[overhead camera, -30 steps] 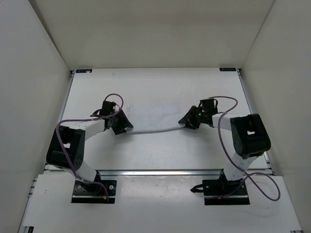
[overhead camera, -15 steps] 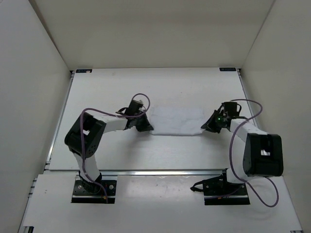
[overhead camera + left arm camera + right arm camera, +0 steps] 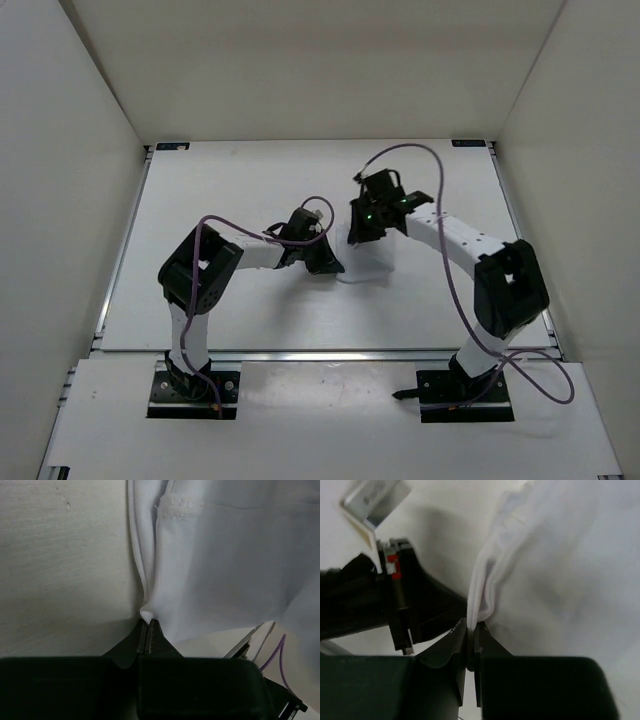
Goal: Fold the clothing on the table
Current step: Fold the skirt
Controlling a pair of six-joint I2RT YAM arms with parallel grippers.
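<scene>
The clothing [image 3: 366, 264] is a thin white fabric piece, folded into a small, squarish piece at the middle of the table [image 3: 220, 180], white on white and hard to outline. My left gripper [image 3: 334, 268] is shut on one folded edge of the clothing [image 3: 225, 565], the jaws closed on a small nub of fabric in front of the left gripper [image 3: 148, 623]. My right gripper [image 3: 356, 236] stands just behind and right of it. It is shut on several stacked layers of the clothing [image 3: 560, 570], which rise from the right gripper [image 3: 473, 628].
Plain white walls stand to the left [image 3: 60, 200], right [image 3: 580, 180] and back. Metal rails run along the table's front edge [image 3: 330, 353] and sides. Purple cables [image 3: 420, 150] loop over both arms. The left arm's black gripper body [image 3: 400, 605] sits close beside my right fingers.
Both grippers have shut on the cloth's ends and moved inward toward the table's middle. The right one swung furthest left. The cloth is now being doubled over, its right end brought toward its left end.
</scene>
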